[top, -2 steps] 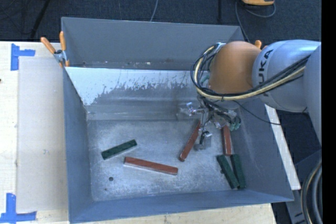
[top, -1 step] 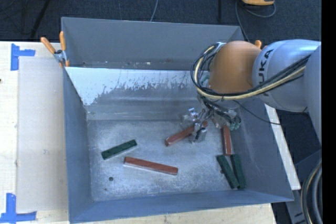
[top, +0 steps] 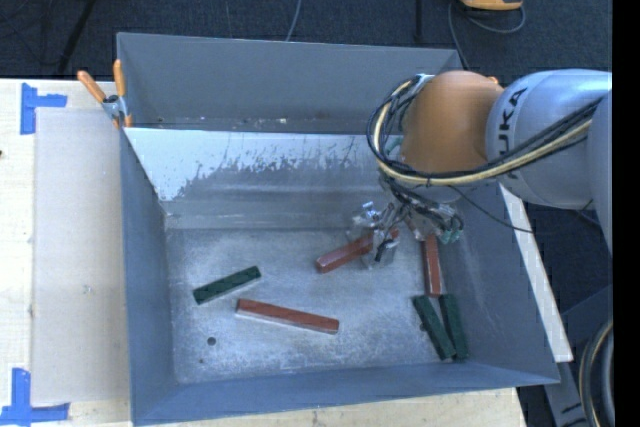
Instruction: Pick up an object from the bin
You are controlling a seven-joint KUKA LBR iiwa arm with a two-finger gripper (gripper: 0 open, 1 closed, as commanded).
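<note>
My gripper (top: 378, 242) hangs low in the middle right of the bin, under the orange wrist cover. Its fingertips are at the right end of a short reddish-brown block (top: 340, 258), which lies tilted on the bin floor. Whether the block sits between the fingers is not clear. Just right of the gripper a narrow reddish-brown stick (top: 431, 266) lies almost upright along the bin's right slope.
A long reddish-brown bar (top: 287, 316) lies in the front middle. A dark green block (top: 227, 284) rests at the left. Two dark green sticks (top: 442, 326) lie side by side at the front right. The arm and its cables reach in from the right.
</note>
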